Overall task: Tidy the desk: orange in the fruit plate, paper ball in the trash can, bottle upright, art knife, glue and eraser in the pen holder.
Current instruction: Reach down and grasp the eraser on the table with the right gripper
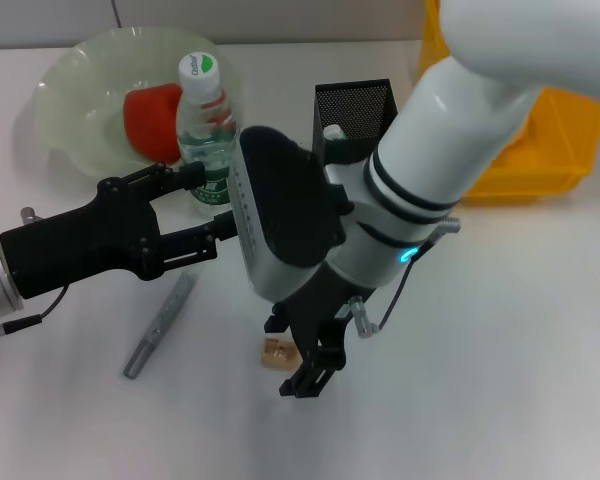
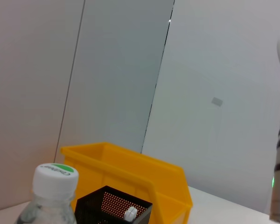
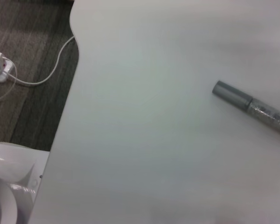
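The bottle point(image 1: 204, 115) stands upright in front of the fruit plate point(image 1: 70, 90), which holds the orange point(image 1: 150, 120). My left gripper point(image 1: 205, 205) has a finger on each side of the bottle's lower part and is shut on it. The bottle cap point(image 2: 56, 175) shows in the left wrist view. The tan eraser point(image 1: 277, 352) lies on the table just left of my right gripper point(image 1: 315, 368), which hangs open close above the table. The grey art knife point(image 1: 160, 325) point(image 3: 252, 105) lies flat. The pen holder point(image 1: 355, 110) point(image 2: 107, 205) holds a white item point(image 2: 130, 213). The paper ball is out of view.
The yellow trash can point(image 1: 550, 150) point(image 2: 130, 172) stands behind and to the right of the pen holder. My right arm's white body point(image 1: 430, 150) covers the table's middle. The right wrist view shows the table's edge point(image 3: 72, 88) with floor and a cable beyond it.
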